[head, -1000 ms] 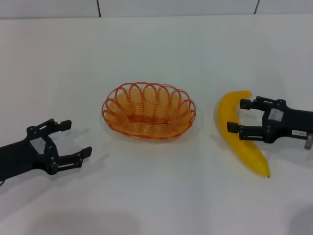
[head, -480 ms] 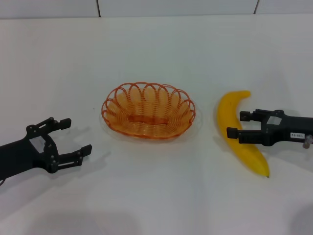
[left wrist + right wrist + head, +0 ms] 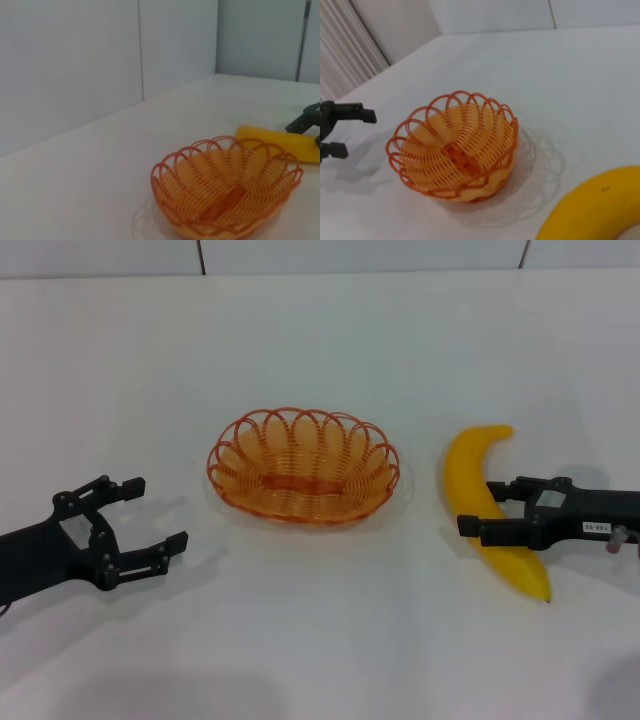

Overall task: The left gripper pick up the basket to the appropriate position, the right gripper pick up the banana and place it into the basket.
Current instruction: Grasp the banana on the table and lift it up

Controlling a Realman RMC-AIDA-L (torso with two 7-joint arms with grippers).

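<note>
The orange wire basket [image 3: 232, 455] sits on the white table in the middle of the head view. The yellow banana [image 3: 470, 465] lies on the table to its right. My right gripper [image 3: 480, 508] is open and low over the banana's middle, one finger on each side of it. My left gripper [image 3: 158, 512] is open and empty, left of the basket and apart from it. The left wrist view shows the basket [image 3: 160, 172], the banana [image 3: 280, 142] and the right gripper's fingers [image 3: 305, 120] beyond. The right wrist view shows the basket [image 3: 400, 140], the banana [image 3: 595, 205] and the left gripper [image 3: 345, 131].
The white table [image 3: 320, 640] stretches all around. A white panelled wall [image 3: 350, 252] runs along its far edge. Nothing else stands on the table.
My right gripper has moved nearer and lower along the banana, from its upper part to its middle. The left gripper, basket and banana have not visibly moved.
</note>
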